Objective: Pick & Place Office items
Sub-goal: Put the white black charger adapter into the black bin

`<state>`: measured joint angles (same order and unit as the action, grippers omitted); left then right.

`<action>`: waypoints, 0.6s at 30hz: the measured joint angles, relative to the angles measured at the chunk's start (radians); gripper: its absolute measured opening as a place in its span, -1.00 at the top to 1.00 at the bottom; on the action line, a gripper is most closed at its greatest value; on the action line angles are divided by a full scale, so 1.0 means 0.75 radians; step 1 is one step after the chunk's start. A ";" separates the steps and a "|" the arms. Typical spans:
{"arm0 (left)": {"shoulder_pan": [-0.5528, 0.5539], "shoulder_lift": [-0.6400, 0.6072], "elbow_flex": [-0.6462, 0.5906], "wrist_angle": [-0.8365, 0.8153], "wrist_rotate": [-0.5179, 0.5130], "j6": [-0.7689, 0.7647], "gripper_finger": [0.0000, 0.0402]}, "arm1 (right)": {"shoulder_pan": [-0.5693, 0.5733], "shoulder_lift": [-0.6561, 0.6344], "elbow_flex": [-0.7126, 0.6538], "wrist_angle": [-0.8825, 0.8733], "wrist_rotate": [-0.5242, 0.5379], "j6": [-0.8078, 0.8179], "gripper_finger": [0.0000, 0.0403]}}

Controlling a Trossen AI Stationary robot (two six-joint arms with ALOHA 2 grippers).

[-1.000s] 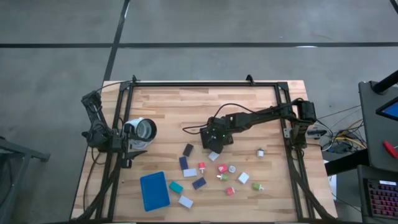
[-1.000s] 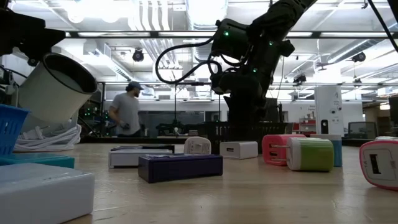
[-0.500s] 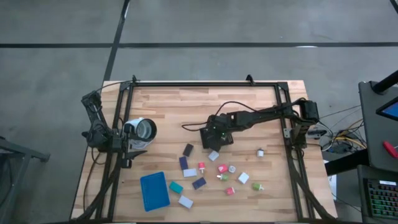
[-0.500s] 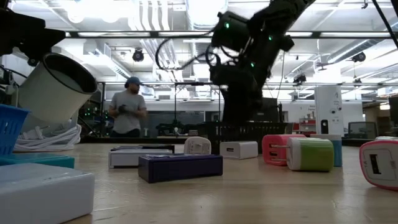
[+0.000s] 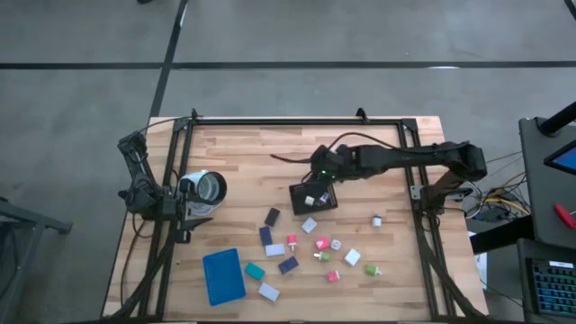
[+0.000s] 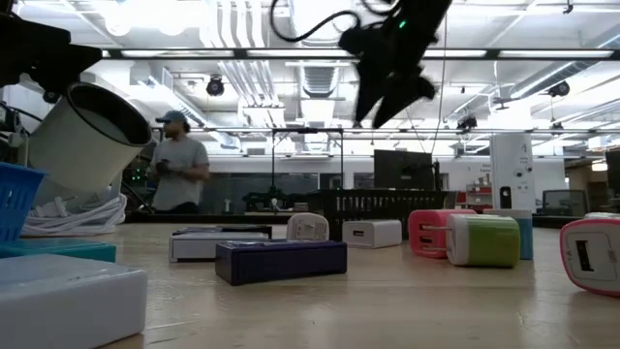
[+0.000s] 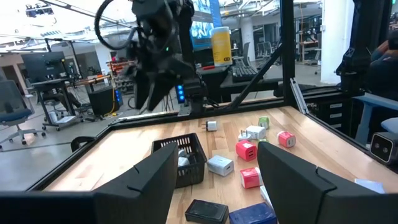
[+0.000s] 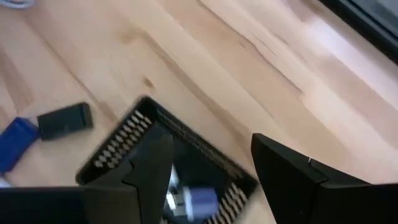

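My right gripper hangs open high above the black mesh basket, slanting down at it, with nothing between its fingers. In the right wrist view a white and lilac piece lies inside the basket. The other office items lie flat on the near half of the table: a black block, navy blocks, a white block just in front of the basket, and pink, red and green pieces. My left gripper waits open at the table's left edge.
A flat blue tray lies at the near left. A white cylinder sits beside my left arm. A black frame runs along the table's edges. A person stands in the room behind the table.
My right gripper has risen from low over the basket to well above it, drawing back a little toward the table's right and far side and rolling at the wrist. The basket and the pieces on the table have stayed in place.
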<state>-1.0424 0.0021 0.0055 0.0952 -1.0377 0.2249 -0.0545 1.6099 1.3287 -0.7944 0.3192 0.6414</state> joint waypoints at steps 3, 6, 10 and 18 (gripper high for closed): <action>0.000 0.000 0.000 0.000 0.000 0.000 -0.12 | 0.024 -0.039 0.028 -0.155 0.024 0.139 -0.07; 0.000 0.000 0.000 0.000 0.000 0.000 -0.12 | 0.056 -0.072 0.033 -0.281 0.032 0.302 -0.07; 0.000 0.000 0.000 0.000 0.000 0.000 -0.12 | 0.123 -0.110 0.021 -0.420 0.032 0.499 -0.06; 0.000 0.000 0.000 0.000 0.000 0.000 -0.12 | 0.321 -0.137 -0.053 -0.676 0.055 1.050 -0.07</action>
<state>-1.0423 0.0021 0.0059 0.0951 -1.0375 0.2249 0.1863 1.5070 1.2890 -1.3011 0.3606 1.4292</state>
